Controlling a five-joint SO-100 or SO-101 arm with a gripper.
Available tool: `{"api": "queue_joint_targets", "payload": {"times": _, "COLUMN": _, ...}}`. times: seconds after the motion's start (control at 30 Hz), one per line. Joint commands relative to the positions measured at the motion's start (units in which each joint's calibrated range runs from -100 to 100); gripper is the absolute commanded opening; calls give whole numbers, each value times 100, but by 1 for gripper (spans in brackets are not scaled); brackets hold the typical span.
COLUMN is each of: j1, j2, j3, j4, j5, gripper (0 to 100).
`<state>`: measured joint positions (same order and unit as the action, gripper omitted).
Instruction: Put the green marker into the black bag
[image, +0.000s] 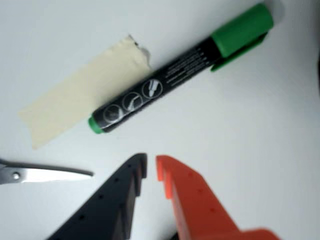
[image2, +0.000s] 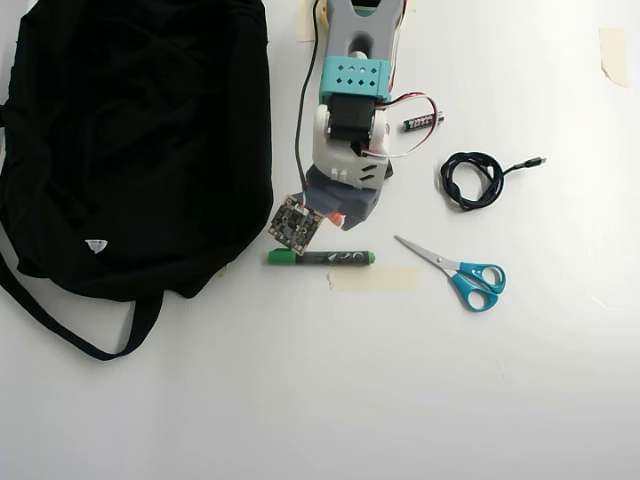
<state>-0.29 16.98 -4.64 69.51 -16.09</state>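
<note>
My pincer (image: 151, 167) hangs just above the white table (image2: 300, 400), its black and orange fingers nearly pressed together with only a thin slit between the tips, pinching nothing. The green marker (image: 180, 70) lies flat on the table just beyond my fingertips in the wrist view, its small green end resting beside a strip of beige tape (image: 80, 95) and its capped end pointing toward the upper right corner of that view. In the overhead view the marker (image2: 322, 257) sits near the middle of the table, just beside the lower right edge of the black bag (image2: 130, 140), with scissors (image2: 460, 272) off to its right. I judge the marker light, stiff and smooth, so it may roll or slip. I would spread my fingers wider and take it across the dark barrel near the middle, where it balances, not on the cap with its clip.
</note>
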Motion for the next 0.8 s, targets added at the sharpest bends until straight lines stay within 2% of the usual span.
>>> {"api": "queue_joint_targets", "payload": {"times": 0.0, "j1": -45, "j2": 53, "j3": -336, "j4": -164, "j5": -22, "gripper": 2}}
{"api": "queue_joint_targets", "payload": {"times": 0.37, "j1": -53, "j2": 676, "j3": -1117, "j4": -216, "j5": -27, "gripper": 2}}
{"api": "queue_joint_targets", "payload": {"times": 0.77, "j1": -8, "j2": 825, "j3": -1243, "j4": -483, "j5": -153, "gripper": 2}}
